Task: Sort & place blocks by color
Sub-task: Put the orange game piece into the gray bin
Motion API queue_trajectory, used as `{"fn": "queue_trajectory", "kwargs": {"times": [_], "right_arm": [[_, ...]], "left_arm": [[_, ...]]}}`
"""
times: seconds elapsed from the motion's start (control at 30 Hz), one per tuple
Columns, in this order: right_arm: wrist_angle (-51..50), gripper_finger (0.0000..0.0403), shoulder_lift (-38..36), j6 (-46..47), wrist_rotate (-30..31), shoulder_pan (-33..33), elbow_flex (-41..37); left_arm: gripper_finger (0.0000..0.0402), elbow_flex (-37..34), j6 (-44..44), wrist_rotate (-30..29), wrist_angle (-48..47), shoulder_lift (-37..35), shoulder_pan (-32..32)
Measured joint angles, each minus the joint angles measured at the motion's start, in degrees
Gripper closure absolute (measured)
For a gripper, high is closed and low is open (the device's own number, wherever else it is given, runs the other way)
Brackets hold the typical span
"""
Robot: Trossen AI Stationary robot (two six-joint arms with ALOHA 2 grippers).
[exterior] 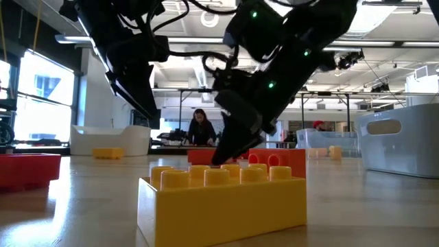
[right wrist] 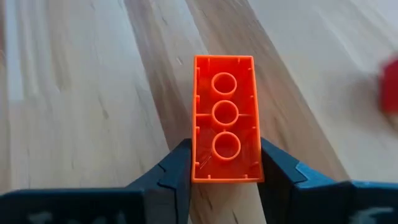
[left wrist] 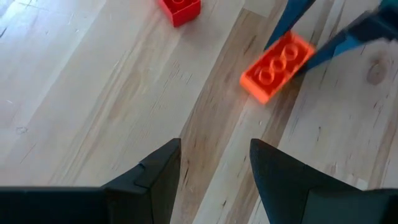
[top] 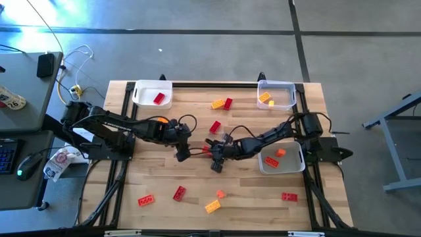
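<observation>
My right gripper is shut on an orange block near the table's middle. The block's hollow underside faces the wrist camera. My left gripper hovers open just left of it, and its wrist view shows the same orange block ahead and a red block beyond. Other red, orange and yellow blocks lie flat on the table, among them a yellow one at the near edge. My right gripper pinches the orange block by the two long sides of its near end, one finger on each side. The fingers lie along the block, which sticks out forward past the fingertips. I cannot tell whether it is clear of the table.
A white tray at the far left holds a red block. A clear tray at the far right holds yellow and orange ones. A third tray sits beside my right arm. Loose blocks lie mid-table and along the near edge.
</observation>
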Motion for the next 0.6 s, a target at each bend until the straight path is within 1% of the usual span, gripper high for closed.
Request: {"fn": "queue_trajectory", "kwargs": {"times": [0.1,0.3,0.4,0.6], "right_arm": [[-3.90,0.0289,-2.66,0.98,3.30,1.27,-0.02],[-14.78,0.0289,-9.10,4.23,11.97,4.11,0.00],[-20.17,0.0289,-12.33,7.27,17.35,5.73,0.02],[-30.34,0.0289,-17.19,14.72,25.11,8.66,0.02]], "left_arm": [[0.0222,0.00,-0.01,0.00,-0.02,0.00,0.00],[0.0222,0.00,-0.04,-0.29,0.13,0.00,0.00],[0.0222,0.00,-0.03,-1.09,0.38,0.00,0.00],[0.0222,0.00,-0.01,-1.29,3.71,0.00,0.02]]}}
